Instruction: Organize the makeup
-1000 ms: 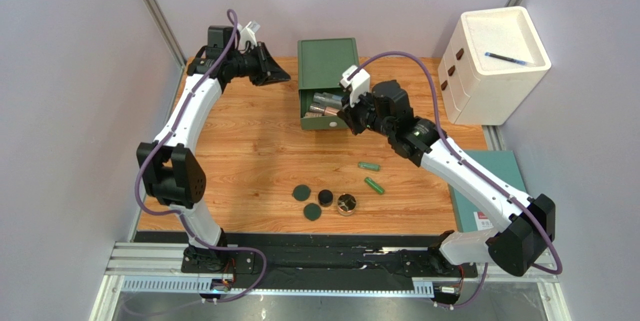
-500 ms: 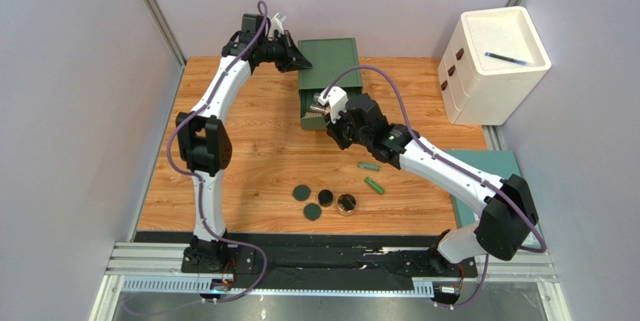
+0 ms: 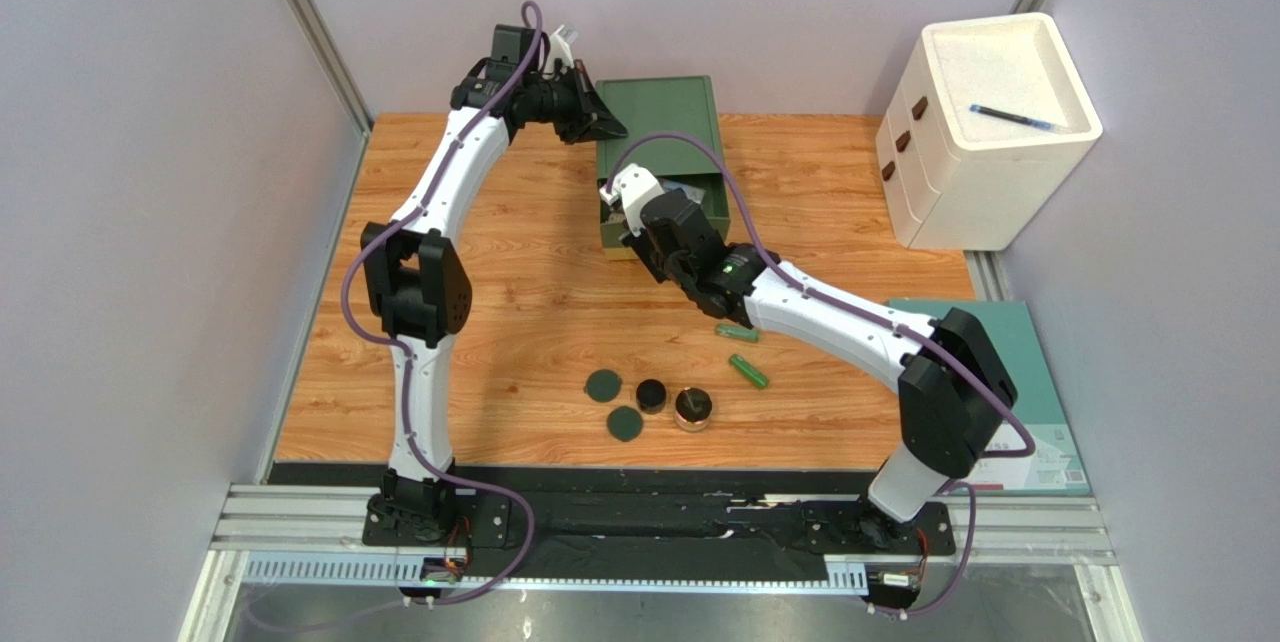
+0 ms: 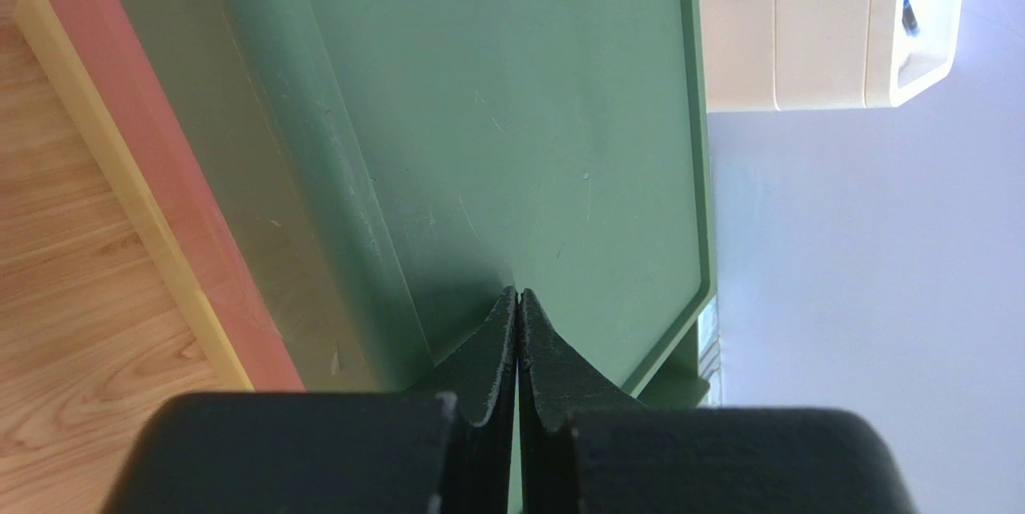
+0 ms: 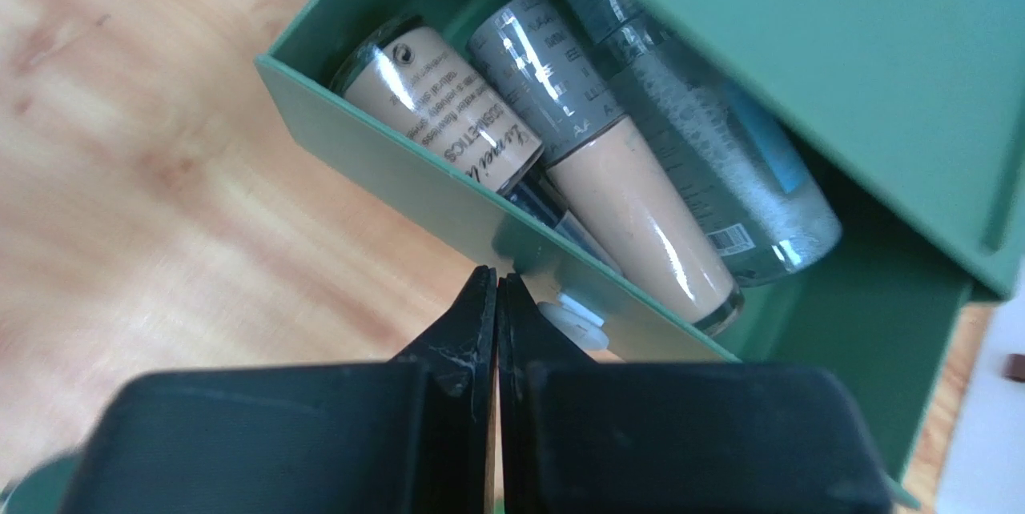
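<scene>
The green drawer box [image 3: 661,114] stands at the back of the table with its top drawer [image 5: 397,172] pulled out. Clear and beige tubes [image 5: 602,166] lie in the drawer. My right gripper [image 5: 496,280] is shut and empty, its tips at the drawer's front wall. My left gripper [image 4: 517,294] is shut and empty, its tips on the box's top [image 4: 541,118] near the middle of its left edge. Two green tubes [image 3: 747,369], two dark green discs [image 3: 604,387], a black jar [image 3: 651,395] and a gold-rimmed compact [image 3: 693,408] lie on the table.
A white drawer unit [image 3: 984,132] with a blue pen [image 3: 1017,116] on top stands at the back right. A teal mat [image 3: 1037,417] lies at the right edge. Grey walls close in the left and back.
My right gripper has come down at the drawer's front. My left arm swung right to the box's top and has stayed there since.
</scene>
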{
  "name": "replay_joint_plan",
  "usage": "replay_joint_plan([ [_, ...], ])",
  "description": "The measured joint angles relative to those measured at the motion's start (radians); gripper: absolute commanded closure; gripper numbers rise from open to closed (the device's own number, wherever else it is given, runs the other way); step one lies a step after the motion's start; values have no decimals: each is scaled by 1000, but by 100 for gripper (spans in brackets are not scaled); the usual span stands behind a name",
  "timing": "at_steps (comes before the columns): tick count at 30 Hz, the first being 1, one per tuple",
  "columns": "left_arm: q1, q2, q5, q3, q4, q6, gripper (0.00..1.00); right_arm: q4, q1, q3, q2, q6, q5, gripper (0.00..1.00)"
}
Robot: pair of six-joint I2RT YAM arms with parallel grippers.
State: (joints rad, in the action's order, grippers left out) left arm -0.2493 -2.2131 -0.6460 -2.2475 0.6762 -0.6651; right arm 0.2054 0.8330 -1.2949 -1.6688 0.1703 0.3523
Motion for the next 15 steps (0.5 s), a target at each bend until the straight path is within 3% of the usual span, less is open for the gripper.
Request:
replay_joint_plan([
  [9, 0, 0, -4, 0, 9, 3, 100, -106, -5, -167, -172, 66, 175, 100],
  [15, 0, 0, -10, 1, 12, 16, 100, -122, -12, -193, -193, 66, 214, 100],
])
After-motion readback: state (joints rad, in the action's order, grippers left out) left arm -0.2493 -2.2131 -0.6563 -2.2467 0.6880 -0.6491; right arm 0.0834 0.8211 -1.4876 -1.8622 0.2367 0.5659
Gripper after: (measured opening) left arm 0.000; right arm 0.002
